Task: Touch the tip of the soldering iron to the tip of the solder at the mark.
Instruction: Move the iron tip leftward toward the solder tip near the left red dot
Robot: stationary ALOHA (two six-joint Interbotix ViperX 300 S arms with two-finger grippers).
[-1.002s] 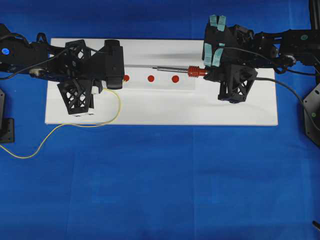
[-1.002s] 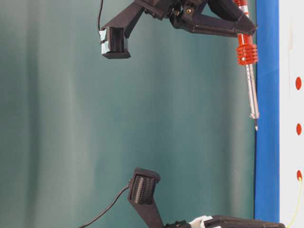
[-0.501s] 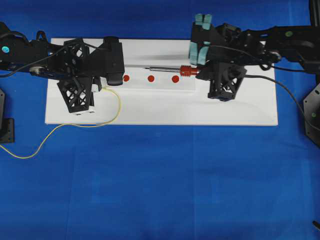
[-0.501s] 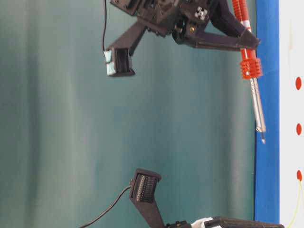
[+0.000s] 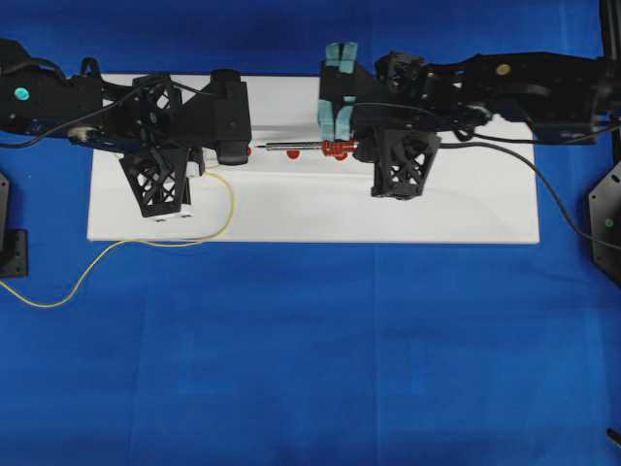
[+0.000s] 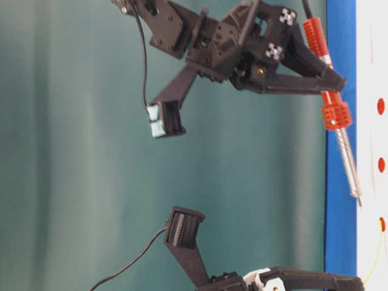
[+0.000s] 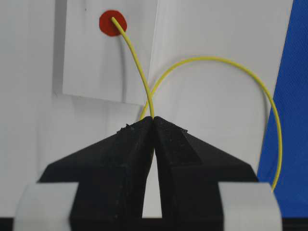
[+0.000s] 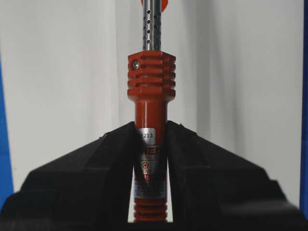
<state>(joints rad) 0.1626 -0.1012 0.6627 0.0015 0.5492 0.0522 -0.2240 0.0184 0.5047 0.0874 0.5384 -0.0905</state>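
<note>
One soldering iron lies level at upper centre, grasped by the right hand; one yellow solder, pinched by the left hand, touches one red mark. Both work above one white board on a blue tabletop, with a green wall behind.

Both arms are matte black with lattice-framed wrist camera mounts; the right wrist camera has teal tape, the left gripper white tape bands, and black cables trail along both.
</note>
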